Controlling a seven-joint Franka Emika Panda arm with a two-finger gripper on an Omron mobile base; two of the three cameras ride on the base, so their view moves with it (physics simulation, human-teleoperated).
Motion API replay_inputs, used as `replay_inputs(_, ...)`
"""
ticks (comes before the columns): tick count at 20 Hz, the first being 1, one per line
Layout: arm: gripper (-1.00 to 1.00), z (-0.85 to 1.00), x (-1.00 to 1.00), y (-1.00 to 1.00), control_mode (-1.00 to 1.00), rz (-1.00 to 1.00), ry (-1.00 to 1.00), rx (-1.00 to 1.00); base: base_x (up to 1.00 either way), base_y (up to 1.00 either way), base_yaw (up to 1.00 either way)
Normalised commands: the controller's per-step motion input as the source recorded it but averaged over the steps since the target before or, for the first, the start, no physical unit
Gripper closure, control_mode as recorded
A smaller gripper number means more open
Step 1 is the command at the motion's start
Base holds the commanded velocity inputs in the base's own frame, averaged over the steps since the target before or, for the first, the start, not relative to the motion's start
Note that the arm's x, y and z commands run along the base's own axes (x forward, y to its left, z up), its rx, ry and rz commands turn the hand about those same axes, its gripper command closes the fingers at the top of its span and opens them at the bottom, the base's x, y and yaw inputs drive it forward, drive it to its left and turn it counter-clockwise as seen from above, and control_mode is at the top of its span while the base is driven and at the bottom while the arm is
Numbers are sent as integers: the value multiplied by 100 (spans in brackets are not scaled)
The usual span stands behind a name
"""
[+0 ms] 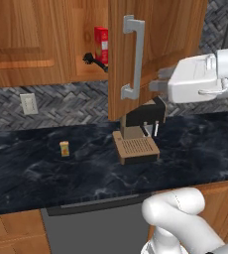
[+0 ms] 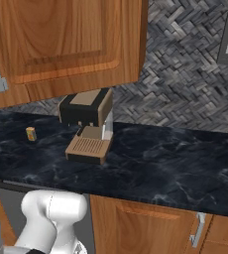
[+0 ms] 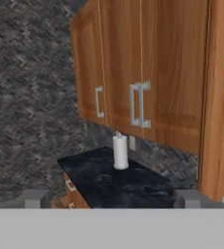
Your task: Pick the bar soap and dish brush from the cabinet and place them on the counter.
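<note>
The cabinet (image 1: 88, 30) stands open, its door (image 1: 160, 54) swung out with a grey bar handle (image 1: 133, 57). On the shelf inside lies the black dish brush (image 1: 93, 60), in front of a tall red box (image 1: 101, 44). The bar soap is hidden. My gripper (image 1: 158, 85) hovers by the open door's face, just right of the handle and well above the black marbled counter (image 1: 36, 173). In the hand view my gripper (image 3: 111, 199) is open, its fingertips (image 3: 33, 198) wide apart with nothing between them.
A brown and black coffee machine (image 1: 141, 134) stands on the counter under the open door. A tiny orange-yellow block (image 1: 64, 148) sits to its left, below a wall outlet (image 1: 28, 104). Ahead of the hand, a paper towel roll (image 3: 120, 151) stands under shut cabinets.
</note>
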Motion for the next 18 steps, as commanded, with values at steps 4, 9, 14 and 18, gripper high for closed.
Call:
replay_inputs(4,-100,17,-56,41,-100,0,-16,-13,0,0,0)
replay_inputs(9,-100,23,-37,46,-100,0,-18,-15,0,0,0)
replay_inputs(14,-100,22,-38,29,-100,-6,-17,-19,0,0,0)
replay_inputs(18,-100,14,-33,8,-100,-7,-12,-25,0,0,0)
